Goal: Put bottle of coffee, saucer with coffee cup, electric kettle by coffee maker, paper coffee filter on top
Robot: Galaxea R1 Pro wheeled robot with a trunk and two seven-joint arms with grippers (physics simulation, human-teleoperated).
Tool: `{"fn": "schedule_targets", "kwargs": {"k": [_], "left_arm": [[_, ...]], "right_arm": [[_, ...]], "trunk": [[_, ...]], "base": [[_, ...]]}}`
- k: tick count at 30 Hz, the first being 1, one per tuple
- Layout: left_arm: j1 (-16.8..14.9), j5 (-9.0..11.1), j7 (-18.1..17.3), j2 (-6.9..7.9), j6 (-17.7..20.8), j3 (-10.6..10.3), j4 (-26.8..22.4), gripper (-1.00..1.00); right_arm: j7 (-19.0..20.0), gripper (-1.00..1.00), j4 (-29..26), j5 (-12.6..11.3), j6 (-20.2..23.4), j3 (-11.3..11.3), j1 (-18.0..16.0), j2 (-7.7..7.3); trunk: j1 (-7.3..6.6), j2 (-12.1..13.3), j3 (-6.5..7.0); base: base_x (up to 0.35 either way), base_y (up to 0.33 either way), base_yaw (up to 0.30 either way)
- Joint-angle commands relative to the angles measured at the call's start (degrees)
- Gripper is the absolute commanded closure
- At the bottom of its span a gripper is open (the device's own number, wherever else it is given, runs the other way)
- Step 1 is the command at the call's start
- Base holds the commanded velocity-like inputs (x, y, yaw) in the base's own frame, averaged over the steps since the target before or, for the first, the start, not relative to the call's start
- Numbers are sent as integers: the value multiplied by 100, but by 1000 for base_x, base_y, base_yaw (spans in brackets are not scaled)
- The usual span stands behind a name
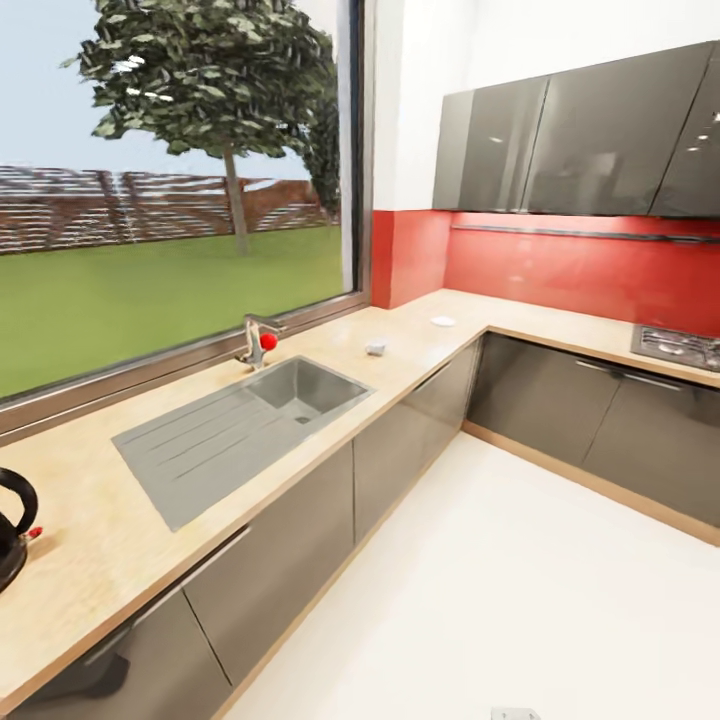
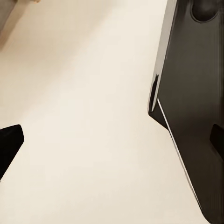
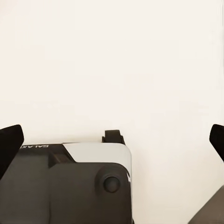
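Both claws open over floor; electric kettle (image 1: 14, 525) on kitchen countertop (image 1: 90, 520).

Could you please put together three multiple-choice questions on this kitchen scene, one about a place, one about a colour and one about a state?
1. Where on the kitchen countertop does the electric kettle stand in the head view?
A. At the far left edge of the view, left of the sink
B. Beside the hob
C. In the corner under the wall cabinets

2. What colour is the knob on the tap?
A. Blue
B. Red
C. Green

3. How do the left gripper and the right gripper stand?
A. Both shut on a cup
B. One holds the saucer
C. Both open, holding nothing

Answers:
1. A, since the black jug is cut off by the left border, with the sink further right.
2. B, a red ball sits at the tap.
3. C, in each wrist view the dark fingertips are far apart over pale floor.
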Motion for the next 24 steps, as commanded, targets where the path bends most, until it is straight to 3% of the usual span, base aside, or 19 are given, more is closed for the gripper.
{"fn": "schedule_targets", "kwargs": {"k": [1, 16, 20, 22, 24], "left_arm": [[0, 29, -12, -22, -19, 29, -29, -100], [-6, 31, -16, 5, -19, 27, -84, -100], [-6, 27, -16, 14, -17, 23, -82, -100], [-6, 32, -15, 1, -19, 23, -82, -100], [-6, 34, -16, -15, -20, 23, -82, -100]], "right_arm": [[-10, -100, -8, 63, 28, -41, -5, 6], [14, -100, -22, 36, 23, -82, 43, -23], [387, -100, -43, 21, 28, -82, 81, -36], [521, -100, -36, -55, 28, -39, 103, -37], [576, -100, -21, -337, 28, 182, 112, -39]], "trunk": [[4, -11, -11], [4, -11, -11], [4, -11, -11], [4, -11, -11], [4, -11, -11]], "base": [[1, 0, -300], [0, 0, -300], [0, 0, -300], [0, 0, -300], [0, 0, -300]]}}
